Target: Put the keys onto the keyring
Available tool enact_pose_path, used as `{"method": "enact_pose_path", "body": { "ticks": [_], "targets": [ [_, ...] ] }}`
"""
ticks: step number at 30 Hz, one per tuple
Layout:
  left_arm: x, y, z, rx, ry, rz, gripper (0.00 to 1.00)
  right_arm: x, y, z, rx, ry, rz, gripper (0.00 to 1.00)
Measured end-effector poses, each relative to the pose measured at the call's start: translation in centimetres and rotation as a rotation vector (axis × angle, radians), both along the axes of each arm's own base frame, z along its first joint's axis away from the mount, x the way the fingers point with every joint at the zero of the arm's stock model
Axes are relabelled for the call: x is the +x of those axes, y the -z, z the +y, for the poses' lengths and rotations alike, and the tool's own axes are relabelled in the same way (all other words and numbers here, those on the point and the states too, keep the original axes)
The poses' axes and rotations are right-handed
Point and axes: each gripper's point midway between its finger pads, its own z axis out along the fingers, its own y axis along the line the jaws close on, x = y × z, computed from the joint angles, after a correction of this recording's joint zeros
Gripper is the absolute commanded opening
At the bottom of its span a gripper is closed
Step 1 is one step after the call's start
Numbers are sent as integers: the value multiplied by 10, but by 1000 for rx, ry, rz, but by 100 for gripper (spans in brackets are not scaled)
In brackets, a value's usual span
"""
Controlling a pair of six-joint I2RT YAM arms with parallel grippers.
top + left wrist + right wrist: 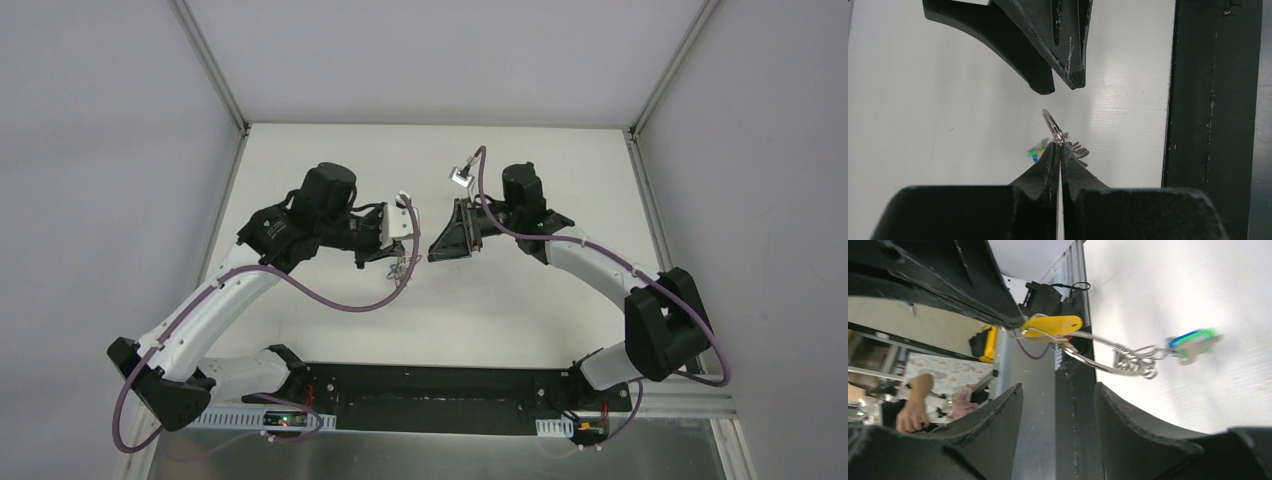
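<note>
- Left pincer (pixel 1058 148) pressed together, pinching the keyring (pixel 1051 123) over the counter (pixel 923 125).
- Right pincer (pixel 1058 387) spread, at its 3 o'clock from overhead.
- Green-headed key (pixel 1200 340) and yellow-headed key (pixel 1050 325) sit at the ring.

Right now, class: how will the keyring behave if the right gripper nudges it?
Probably stiff itself: the keyring stands rigid in the left gripper. Its keys hang loose, so would likely swing. Pinched at one edge, it may pivot.

A narrow gap parts the right gripper (pixel 438 250) from the keyring (pixel 398 267), open table (pixel 500 310) around
</note>
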Motion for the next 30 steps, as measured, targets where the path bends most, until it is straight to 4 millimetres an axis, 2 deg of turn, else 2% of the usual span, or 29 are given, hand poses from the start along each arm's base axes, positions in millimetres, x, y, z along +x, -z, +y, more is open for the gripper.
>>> {"method": "enact_pose_path", "body": {
  "ticks": [7,13,17,23,30],
  "targets": [
    [-10,-28,-4,-43,37,11,0,3,-2,-7,-26,-16,-174,66],
    [-21,-25,-8,-54,74,80,0,7,3,-12,-73,-23,-287,69],
    [-24,-24,-12,-64,79,122,0,2,5,-16,-89,-44,-340,70],
    [-21,-24,-16,-79,49,164,0,-12,0,-18,-89,-73,-364,70],
    [-10,-28,-21,-94,-18,195,0,-16,-9,-20,-78,-67,-371,70]
  ]
}}
